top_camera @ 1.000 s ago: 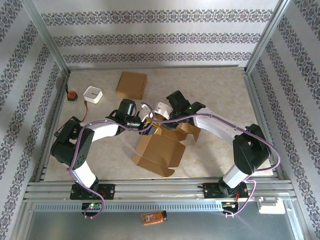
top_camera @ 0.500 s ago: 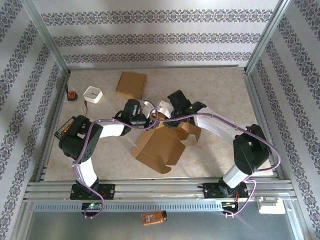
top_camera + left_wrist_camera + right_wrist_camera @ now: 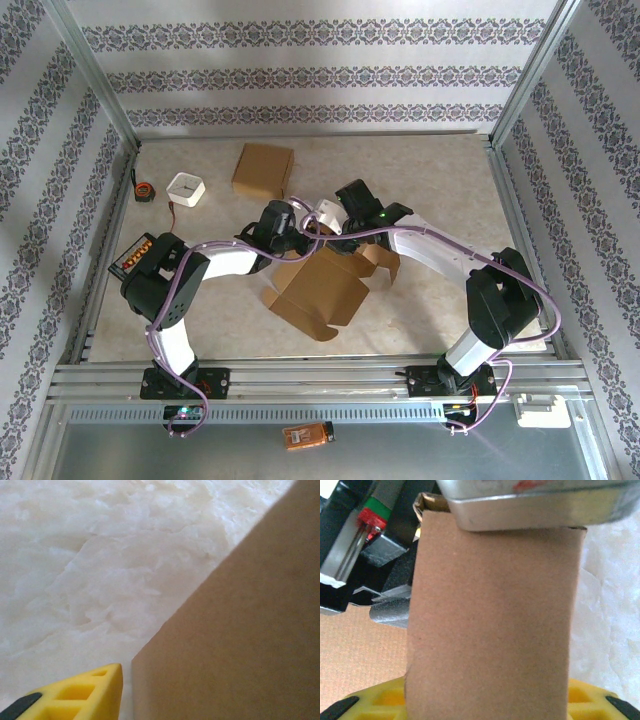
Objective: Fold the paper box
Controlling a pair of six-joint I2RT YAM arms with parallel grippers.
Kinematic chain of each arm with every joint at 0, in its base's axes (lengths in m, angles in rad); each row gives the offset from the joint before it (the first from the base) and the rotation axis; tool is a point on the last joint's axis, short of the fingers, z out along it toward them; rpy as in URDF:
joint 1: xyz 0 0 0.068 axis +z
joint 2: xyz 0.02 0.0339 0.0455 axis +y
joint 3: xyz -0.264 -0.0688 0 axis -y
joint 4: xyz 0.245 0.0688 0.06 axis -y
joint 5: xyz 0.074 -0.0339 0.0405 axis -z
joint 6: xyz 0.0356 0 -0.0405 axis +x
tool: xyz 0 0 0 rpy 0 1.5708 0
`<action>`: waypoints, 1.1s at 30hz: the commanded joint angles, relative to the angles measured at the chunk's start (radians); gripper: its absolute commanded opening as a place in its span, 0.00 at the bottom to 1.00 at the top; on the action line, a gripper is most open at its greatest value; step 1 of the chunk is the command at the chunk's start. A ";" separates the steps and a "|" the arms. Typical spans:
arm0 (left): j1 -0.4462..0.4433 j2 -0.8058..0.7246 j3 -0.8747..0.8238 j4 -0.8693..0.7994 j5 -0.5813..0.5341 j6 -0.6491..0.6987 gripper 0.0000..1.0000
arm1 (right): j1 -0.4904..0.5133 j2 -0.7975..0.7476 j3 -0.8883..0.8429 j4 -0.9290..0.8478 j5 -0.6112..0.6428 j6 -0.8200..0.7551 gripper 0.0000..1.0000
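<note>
The flat brown cardboard box blank [image 3: 320,292] lies just under the left hand [image 3: 301,243] and the right hand [image 3: 490,702]. Its flap [image 3: 495,615] crosses the right's fingers. I cannot tell whether either hand is clenched.

Cardboard panel [image 3: 240,645]: brown, fills 4 o'clock.
Yellow fingertip [image 3: 80,697]: 7 o'clock, beside panel.
Tabletop [image 3: 100,555]: pale, marbled, 11 o'clock.

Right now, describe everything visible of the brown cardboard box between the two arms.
The box is plain brown cardboard, partly folded, lying on the table in the middle. Its broad panel faces up; small tabs jut from the near left edges and loose flaps stick out at the far right. The arms meet at its far edge: one flap lies across the right gripper, and a panel stands beside the left gripper. Whether either clamps it is unclear.
</note>
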 commanded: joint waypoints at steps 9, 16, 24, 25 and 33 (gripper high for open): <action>-0.025 0.039 0.066 -0.094 -0.289 -0.150 0.02 | 0.033 0.003 -0.026 -0.015 -0.118 -0.043 0.44; -0.025 0.039 0.034 0.033 -0.119 -0.150 0.22 | 0.031 0.006 -0.019 -0.015 -0.143 -0.032 0.44; -0.024 0.034 0.053 0.138 -0.020 -0.129 0.40 | 0.030 -0.001 -0.025 -0.021 -0.148 -0.034 0.44; -0.023 0.035 0.062 0.119 -0.031 -0.119 0.35 | 0.030 -0.002 -0.025 -0.023 -0.149 -0.035 0.44; -0.018 0.011 0.068 0.053 -0.081 -0.070 0.12 | 0.029 -0.010 -0.032 -0.029 -0.154 -0.043 0.44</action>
